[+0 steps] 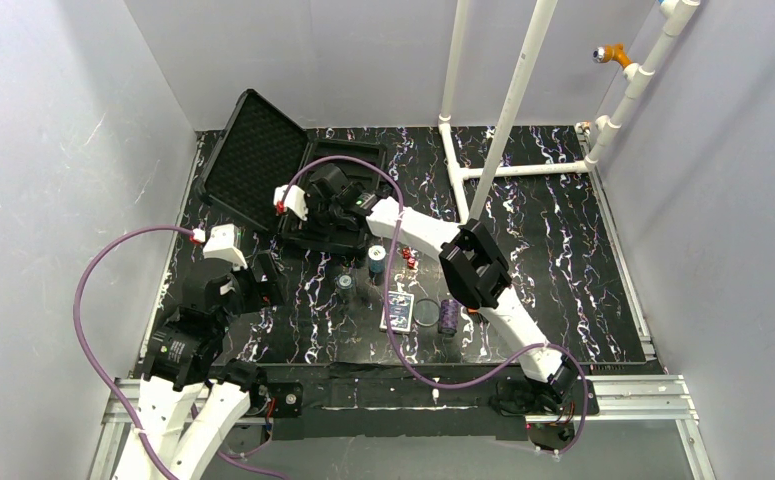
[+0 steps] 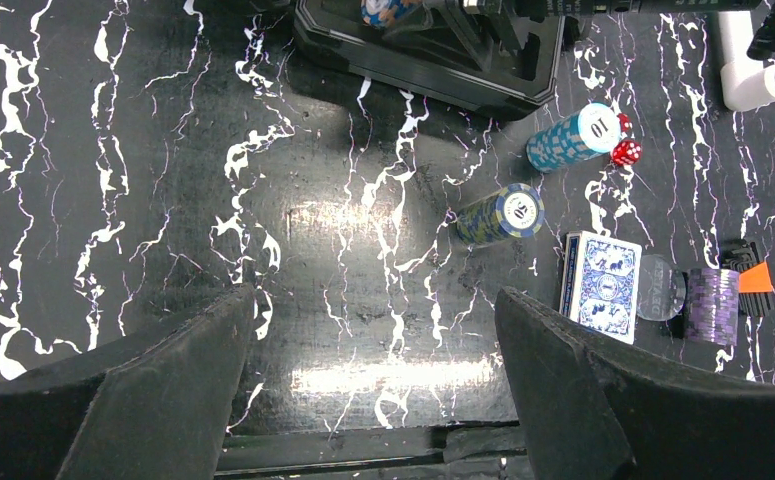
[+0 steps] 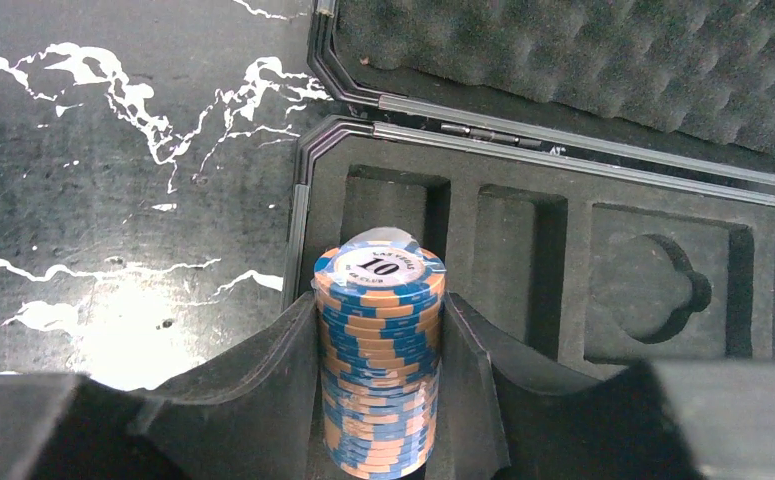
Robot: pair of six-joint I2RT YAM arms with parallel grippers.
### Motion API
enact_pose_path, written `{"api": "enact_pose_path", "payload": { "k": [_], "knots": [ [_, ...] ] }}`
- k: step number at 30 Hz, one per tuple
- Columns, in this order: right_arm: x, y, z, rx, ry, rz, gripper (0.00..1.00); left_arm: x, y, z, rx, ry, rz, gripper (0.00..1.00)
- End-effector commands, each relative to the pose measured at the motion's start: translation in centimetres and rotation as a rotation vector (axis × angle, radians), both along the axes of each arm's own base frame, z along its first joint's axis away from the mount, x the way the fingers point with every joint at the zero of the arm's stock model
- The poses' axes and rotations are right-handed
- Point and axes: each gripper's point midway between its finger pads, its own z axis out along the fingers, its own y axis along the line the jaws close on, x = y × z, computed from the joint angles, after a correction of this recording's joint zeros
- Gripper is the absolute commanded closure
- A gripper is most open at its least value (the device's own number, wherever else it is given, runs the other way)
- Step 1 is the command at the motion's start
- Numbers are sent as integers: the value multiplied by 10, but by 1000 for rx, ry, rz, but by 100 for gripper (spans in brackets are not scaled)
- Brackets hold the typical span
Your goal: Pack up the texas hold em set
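Note:
The black case (image 1: 254,158) lies open at the back left, foam lid up, moulded tray (image 3: 653,215) toward me. My right gripper (image 3: 380,305) is shut on an upright blue-and-orange chip roll (image 3: 378,370) over the tray's left end; the roll's lower end is hidden. On the table lie a teal roll (image 2: 573,137), a dark roll (image 2: 503,213), a purple roll (image 2: 713,305), the blue-backed card deck (image 2: 603,285) and a clear round disc (image 2: 660,288). My left gripper (image 2: 375,300) hangs open over bare table, left of these.
Red dice (image 2: 625,152) sit beside the teal roll. A small orange-and-black object (image 2: 748,278) lies right of the purple roll. White pipes (image 1: 508,100) rise at the back right. Grey walls enclose the marbled black table (image 1: 563,240).

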Motion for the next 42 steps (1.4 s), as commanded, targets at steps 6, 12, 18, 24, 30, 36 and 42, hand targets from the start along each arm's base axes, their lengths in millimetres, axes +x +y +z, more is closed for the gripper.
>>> {"api": "enact_pose_path", "payload": {
  "k": [6,12,18,24,30,36,42],
  "knots": [
    [16,28,33,154,-103,-31,87,0,4,-6,20,20,15,10],
    [17,33,41,200,-101,-52,87,0,4,-6,20,20,15,10],
    [21,38,46,251,-94,-82,84,0,4,-6,19,20,16,10],
    [23,40,62,344,-58,-145,28,-1,5,-6,23,18,22,11],
    [21,38,96,450,-39,-188,12,-2,5,-6,22,16,20,11],
    [29,1,145,514,-86,-359,12,-2,5,-5,20,14,19,11],
    [55,-70,146,491,-81,-734,9,-2,4,-6,18,19,14,12]
  ]
}}
